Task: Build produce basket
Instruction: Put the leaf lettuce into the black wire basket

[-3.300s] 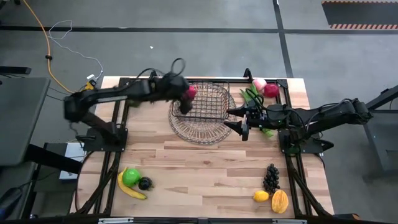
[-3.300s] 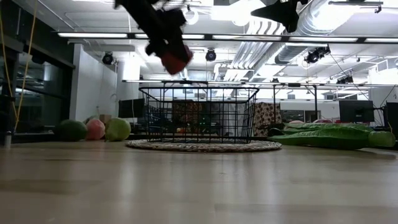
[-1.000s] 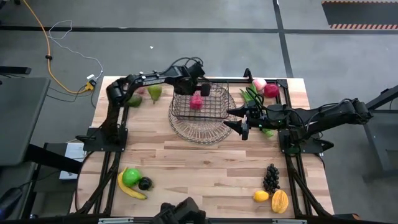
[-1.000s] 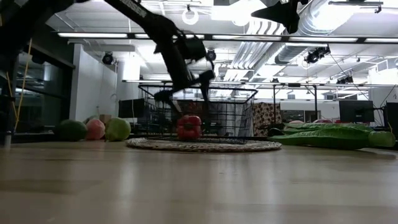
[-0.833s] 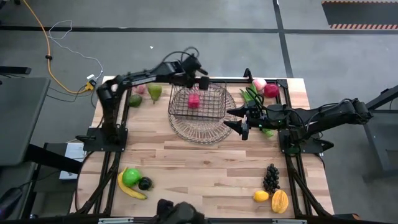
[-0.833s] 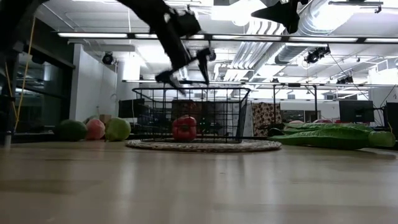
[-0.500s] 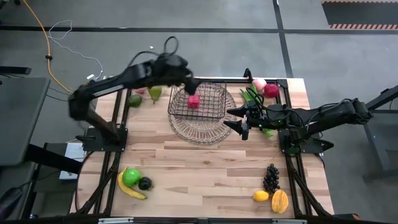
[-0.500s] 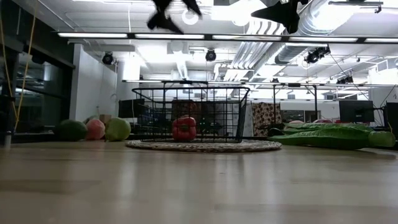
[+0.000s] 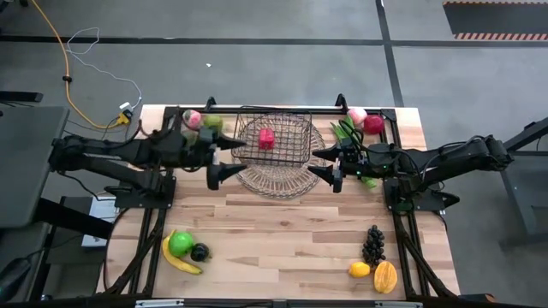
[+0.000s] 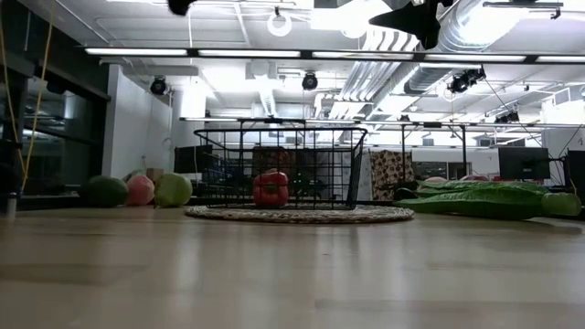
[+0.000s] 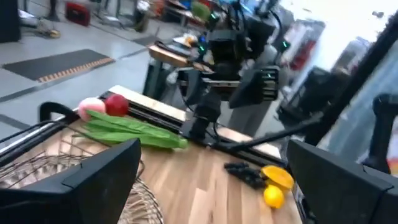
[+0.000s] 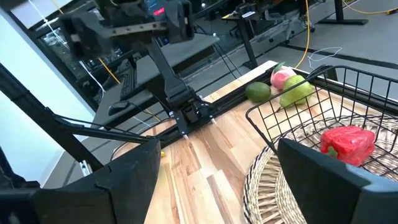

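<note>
No brand, label or writing can be read on anything here; the dark thin-wire rectangular basket (image 9: 276,141) stands on a paler round woven-wire tray (image 9: 272,175) at the back middle of the light wooden slatted table (image 9: 282,231), its long axis running across the table from left to right, its open top facing up; inside it lies a single red pepper-like piece of produce (image 9: 267,138), toward the left half of the basket, resting on the mesh floor; the low view shows the same red piece (image 10: 271,188) upright behind the near wire wall.

The left gripper (image 9: 224,157) hangs just left of the round tray, clear of the basket, its two dark fingers spread wide and holding nothing; the right gripper (image 9: 326,163) hovers at the tray's right edge, fingers likewise spread and empty, pointing toward the basket.

Behind the left arm lie a pink peach (image 9: 193,117) and a green pear (image 9: 211,123); at the back right corner sit a pale pink peach (image 9: 357,115), a red apple (image 9: 373,124) and a long green leafy bunch (image 9: 346,133); at the front left, a yellow banana (image 9: 180,259) curves around a green apple (image 9: 180,243) with a dark plum (image 9: 199,252) touching them; at the front right, dark grapes (image 9: 373,244), a lemon (image 9: 359,269) and an orange-yellow mango (image 9: 385,276) lie close together.
</note>
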Motion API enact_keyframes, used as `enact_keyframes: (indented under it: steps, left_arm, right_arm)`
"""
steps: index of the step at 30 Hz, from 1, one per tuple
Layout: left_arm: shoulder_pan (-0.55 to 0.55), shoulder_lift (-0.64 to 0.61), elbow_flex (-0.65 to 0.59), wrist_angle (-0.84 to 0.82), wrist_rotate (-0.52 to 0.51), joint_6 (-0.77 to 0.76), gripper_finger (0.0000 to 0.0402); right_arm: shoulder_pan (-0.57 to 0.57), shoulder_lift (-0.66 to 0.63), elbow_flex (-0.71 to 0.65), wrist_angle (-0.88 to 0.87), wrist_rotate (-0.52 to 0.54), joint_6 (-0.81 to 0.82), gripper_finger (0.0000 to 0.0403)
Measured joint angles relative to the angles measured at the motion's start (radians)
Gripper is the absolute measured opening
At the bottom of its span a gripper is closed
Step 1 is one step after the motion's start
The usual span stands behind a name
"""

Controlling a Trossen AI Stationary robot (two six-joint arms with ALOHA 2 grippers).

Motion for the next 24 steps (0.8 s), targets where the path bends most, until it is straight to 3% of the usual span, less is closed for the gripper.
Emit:
enact_keyframes:
  steps: [5, 13, 16, 19, 24]
  left_arm:
    - [-0.004, -0.088, -0.095, -0.038, -0.112, 0.04, 0.0392]
    - [-0.004, -0.099, -0.1, -0.095, -0.059, -0.045, 0.0392]
    - [-0.004, -0.105, -0.1, -0.074, -0.015, -0.058, 0.0392]
    - [-0.004, -0.132, -0.1, -0.034, 0.033, -0.059, 0.0392]
    - [-0.004, -0.171, -0.099, -0.006, 0.048, -0.059, 0.0392]
  right_arm:
    - [0.0, 0.0, 0.0, 0.003, 0.0, -0.001, 0.0314]
    - [-0.008, 0.0, 0.011, -0.027, 0.021, 0.083, 0.0314]
    - [-0.049, 0.0, 0.103, -0.299, 0.079, 0.189, 0.0314]
    - [-0.112, 0.01, 0.221, -0.696, 0.123, 0.342, 0.0314]
    - [-0.228, 0.044, 0.288, -1.217, 0.064, 0.533, 0.0314]
